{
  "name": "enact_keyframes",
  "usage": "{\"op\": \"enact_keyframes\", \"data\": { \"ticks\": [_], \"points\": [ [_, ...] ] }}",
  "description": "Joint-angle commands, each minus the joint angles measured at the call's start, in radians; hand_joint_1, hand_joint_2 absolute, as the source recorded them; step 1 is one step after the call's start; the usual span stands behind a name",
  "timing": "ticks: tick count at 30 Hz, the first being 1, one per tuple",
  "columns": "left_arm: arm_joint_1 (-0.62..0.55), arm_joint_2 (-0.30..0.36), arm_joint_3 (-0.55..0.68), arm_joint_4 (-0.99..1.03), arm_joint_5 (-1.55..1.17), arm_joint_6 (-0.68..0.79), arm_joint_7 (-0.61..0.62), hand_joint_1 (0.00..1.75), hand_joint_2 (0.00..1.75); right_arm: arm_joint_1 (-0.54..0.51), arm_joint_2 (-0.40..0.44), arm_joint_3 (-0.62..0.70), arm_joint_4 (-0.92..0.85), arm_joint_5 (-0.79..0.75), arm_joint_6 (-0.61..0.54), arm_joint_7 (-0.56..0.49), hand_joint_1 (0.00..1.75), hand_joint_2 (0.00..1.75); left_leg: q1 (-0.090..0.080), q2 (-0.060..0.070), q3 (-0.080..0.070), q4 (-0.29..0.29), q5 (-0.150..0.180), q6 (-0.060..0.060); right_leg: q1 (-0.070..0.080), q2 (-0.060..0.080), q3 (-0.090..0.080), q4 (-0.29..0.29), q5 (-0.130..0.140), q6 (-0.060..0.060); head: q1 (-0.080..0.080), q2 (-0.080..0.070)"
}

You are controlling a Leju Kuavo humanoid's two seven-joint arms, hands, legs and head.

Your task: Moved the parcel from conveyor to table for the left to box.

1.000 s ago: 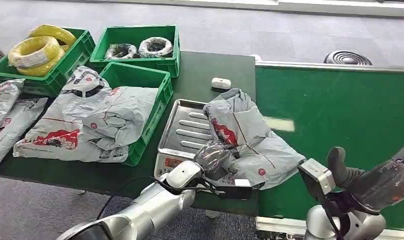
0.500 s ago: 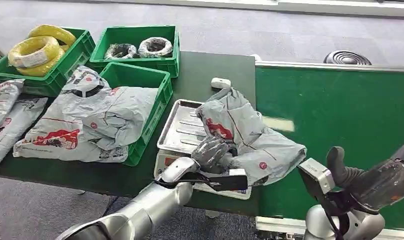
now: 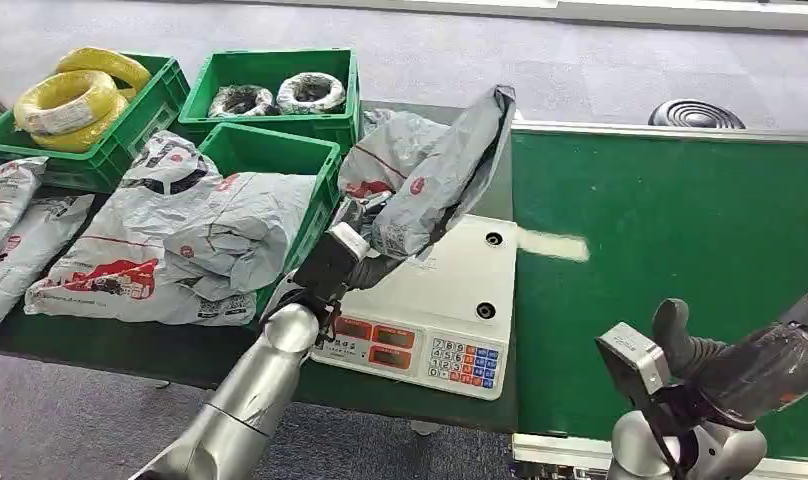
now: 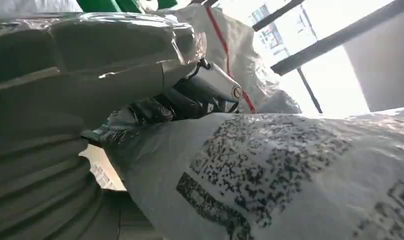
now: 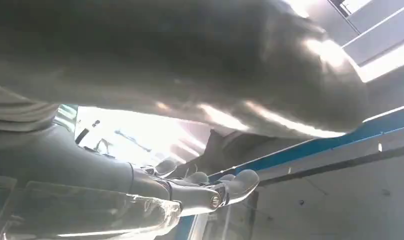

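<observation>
Fingers of left hand (image 3: 363, 232) clamp the parcel (image 3: 432, 170), lifted clear above the scale (image 3: 435, 310) and tilted up, its top end over the scale's far edge. Nearest green bin (image 3: 298, 160), just left of scale, has grey bags spilling out. Right hand (image 3: 745, 365) low over the conveyor (image 3: 670, 230), right of scale, fingers apart, holding nothing.
</observation>
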Motion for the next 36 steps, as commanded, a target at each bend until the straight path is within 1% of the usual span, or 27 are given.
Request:
{"op": "enact_keyframes", "data": {
  "ticks": [1,2,6,7,10,16,17,19,20,21,23,24,26,27,28,29,30,31,32,33,34,35,36],
  "points": [
    [0.050,0.063,0.085,-0.177,0.055,0.035,0.015,1.61,1.75,0.000,0.003,-0.017,0.035,-0.020,-0.006,-0.027,0.00,0.00,0.000,0.002,0.001,-0.002,0.000,0.000,0.000,0.005,0.000,-0.002,0.001,-0.001,0.000,0.000],
    [0.054,0.069,0.110,-0.181,0.076,0.057,0.022,1.59,1.75,0.000,0.003,-0.023,0.036,-0.026,-0.006,-0.035,0.00,0.00,0.000,0.003,0.002,-0.003,0.000,0.000,0.000,0.006,0.001,-0.003,0.001,-0.001,0.000,0.000],
    [0.063,0.090,0.158,-0.179,0.116,0.093,0.030,1.64,1.75,0.005,0.003,-0.026,0.039,-0.040,-0.006,-0.055,0.00,0.00,0.000,0.000,0.000,-0.001,0.000,0.000,0.000,0.002,-0.001,-0.001,0.000,0.000,0.000,0.000],
    [0.063,0.090,0.158,-0.179,0.116,0.093,0.030,1.64,1.75,0.005,0.003,-0.026,0.039,-0.040,-0.006,-0.055,0.00,0.00,0.001,0.002,0.001,-0.002,0.000,0.000,0.001,0.004,0.000,-0.002,0.001,-0.001,0.000,0.000],
    [0.063,0.090,0.158,-0.179,0.116,0.093,0.030,1.64,1.75,0.005,0.003,-0.026,0.039,-0.040,-0.006,-0.055,0.00,0.00,0.000,0.001,-0.001,0.000,0.000,0.000,0.000,0.002,-0.002,0.000,0.000,0.000,-0.001,0.000],
    [0.063,0.090,0.158,-0.179,0.116,0.093,0.030,1.64,1.75,0.005,0.003,-0.026,0.039,-0.040,-0.006,-0.055,0.00,0.00,0.000,0.000,-0.001,0.000,0.000,0.000,0.001,0.001,-0.002,-0.001,0.000,0.000,0.000,0.000],
    [0.067,0.089,0.157,-0.184,0.117,0.096,0.030,1.59,1.75,0.003,0.003,-0.025,0.042,-0.045,-0.006,-0.062,0.00,0.00,0.001,-0.001,0.001,-0.002,0.000,0.000,0.001,0.003,0.000,-0.003,0.001,-0.001,0.000,0.000],
    [0.079,0.092,0.157,-0.192,0.115,0.105,0.032,1.55,1.75,0.003,0.003,-0.024,0.048,-0.050,-0.006,-0.071,0.00,0.00,0.001,0.000,0.000,-0.001,0.000,0.000,0.001,0.002,-0.001,-0.002,0.001,-0.001,0.000,0.000],
    [0.088,0.094,0.158,-0.197,0.115,0.109,0.031,1.59,1.75,0.004,0.003,-0.020,0.050,-0.051,-0.006,-0.071,0.00,0.00,0.000,0.000,-0.001,-0.001,0.000,0.000,0.001,0.002,-0.002,-0.001,0.000,-0.001,0.000,0.000],
    [0.096,0.095,0.158,-0.206,0.114,0.112,0.030,1.54,1.75,0.004,0.003,-0.019,0.050,-0.051,-0.006,-0.071,0.00,0.00,0.000,0.001,-0.001,-0.001,0.000,0.000,0.000,0.002,-0.002,-0.001,0.000,0.000,0.000,0.000],
    [0.113,0.097,0.165,-0.225,0.118,0.123,0.025,1.59,1.75,0.004,0.003,-0.018,0.053,-0.052,-0.006,-0.071,0.00,0.00,0.000,0.001,0.000,-0.001,0.000,0.000,0.001,0.003,-0.001,-0.002,0.001,-0.001,0.000,0.000],
    [0.116,0.097,0.169,-0.229,0.120,0.126,0.025,1.55,1.75,0.004,0.003,-0.016,0.053,-0.053,-0.006,-0.071,0.00,0.00,0.000,0.001,-0.001,-0.001,0.000,0.000,0.001,0.002,-0.002,-0.001,0.000,-0.001,0.000,0.000],
    [0.118,0.098,0.193,-0.235,0.125,0.154,0.032,1.59,1.75,0.002,0.003,-0.014,0.055,-0.054,-0.006,-0.071,0.00,0.00,0.000,0.001,0.000,-0.001,0.000,0.000,0.000,0.003,-0.002,-0.001,0.001,-0.001,0.000,0.000],
    [0.116,0.100,0.200,-0.233,0.120,0.167,0.036,1.66,1.75,0.002,0.003,-0.013,0.055,-0.053,-0.006,-0.071,0.00,0.00,0.000,0.001,-0.001,-0.001,0.000,0.000,0.000,0.003,-0.002,-0.001,0.000,0.000,0.000,0.000],
    [0.115,0.100,0.207,-0.232,0.121,0.176,0.039,1.62,1.75,0.002,0.003,-0.012,0.056,-0.054,-0.006,-0.071,0.00,0.00,0.000,0.001,0.000,-0.002,0.000,0.000,0.001,0.004,-0.001,-0.002,0.001,-0.001,0.000,0.000],
    [0.112,0.101,0.237,-0.224,0.133,0.202,0.047,1.64,1.75,0.005,0.003,-0.003,0.061,-0.056,-0.006,-0.071,0.00,0.00,0.000,0.001,-0.001,-0.001,0.000,0.000,0.001,0.003,-0.002,-0.001,0.001,-0.001,0.000,0.000],
    [0.112,0.101,0.250,-0.222,0.136,0.214,0.050,1.62,1.75,0.005,0.003,0.000,0.062,-0.055,-0.006,-0.070,0.00,0.00,0.000,0.001,-0.001,-0.001,0.000,0.000,0.001,0.003,-0.002,-0.001,0.000,0.000,0.000,0.000],
    [0.110,0.102,0.273,-0.211,0.147,0.231,0.057,1.66,1.75,0.004,0.003,0.006,0.069,-0.057,-0.006,-0.071,0.00,0.00,0.000,0.002,-0.001,-0.002,0.000,0.000,0.001,0.004,-0.002,-0.002,0.001,-0.001,0.000,0.000],
    [0.103,0.106,0.302,-0.193,0.161,0.252,0.063,1.61,1.75,0.001,0.003,0.010,0.076,-0.056,-0.006,-0.071,0.00,0.00,0.001,0.002,0.001,-0.003,0.000,0.000,0.001,0.005,-0.001,-0.003,0.002,-0.001,0.000,0.000],
    [0.097,0.112,0.316,-0.179,0.167,0.259,0.065,1.64,1.75,-0.001,0.003,0.014,0.081,-0.056,-0.006,-0.071,0.00,0.00,0.000,0.002,-0.001,-0.001,0.000,0.000,0.001,0.004,-0.002,-0.001,0.001,-0.001,0.000,0.000],
    [0.087,0.111,0.348,-0.161,0.184,0.284,0.076,1.61,1.75,-0.003,0.003,0.022,0.088,-0.057,-0.006,-0.071,0.00,0.00,0.000,0.003,0.001,-0.003,0.000,0.000,0.001,0.006,-0.002,-0.002,0.002,-0.001,0.000,0.000],
    [0.048,0.125,0.381,-0.093,0.193,0.314,0.080,1.68,1.75,-0.009,0.003,0.032,0.101,-0.058,-0.006,-0.071,0.00,0.00,0.001,0.003,0.000,-0.001,0.000,0.000,0.001,0.004,-0.002,-0.001,0.001,-0.001,0.000,0.000],
    [0.037,0.130,0.399,-0.076,0.200,0.329,0.083,1.62,1.75,-0.010,0.003,0.036,0.105,-0.058,-0.006,-0.071,0.00,0.00,0.000,0.004,0.001,-0.003,0.001,0.000,0.001,0.006,-0.001,-0.003,0.002,-0.001,0.000,0.000]
  ]
}}
